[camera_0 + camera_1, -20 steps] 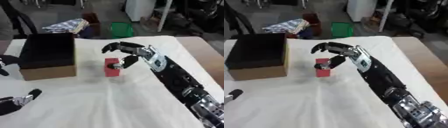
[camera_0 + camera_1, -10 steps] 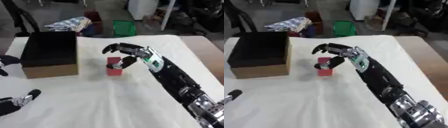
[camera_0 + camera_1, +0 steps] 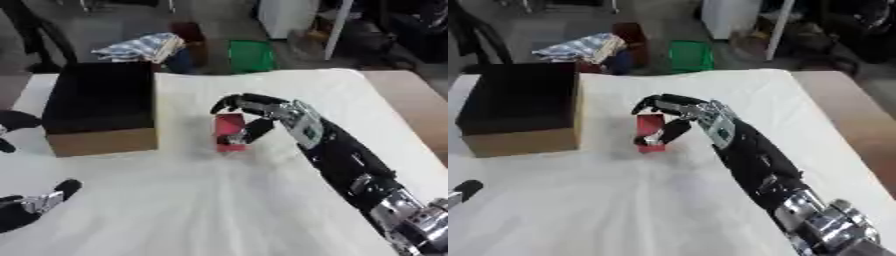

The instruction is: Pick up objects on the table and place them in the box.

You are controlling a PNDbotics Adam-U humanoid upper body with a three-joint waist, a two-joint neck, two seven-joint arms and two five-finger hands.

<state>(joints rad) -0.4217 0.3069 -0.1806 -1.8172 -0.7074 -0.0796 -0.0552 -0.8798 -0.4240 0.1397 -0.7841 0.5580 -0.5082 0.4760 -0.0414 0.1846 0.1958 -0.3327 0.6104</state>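
Observation:
A small red block stands upright on the white tablecloth, just right of the box. The box is open-topped, with a black inside and brown cardboard sides, at the table's left. My right hand reaches in from the lower right. Its fingers arch over the block's top and far side, and the thumb lies against its near right face. My left hand rests open at the lower left corner, away from the block, and only a fingertip of it shows in the right eye view.
Bare wooden tabletop shows beyond the cloth on the right. Past the table's far edge, on the floor, are a green crate and a bundle of checked cloth. A dark chair stands at the far left.
My right hand's fingers have come down a little closer round the red block, which stays on the table. The picture has shifted slightly. My left hand has not moved.

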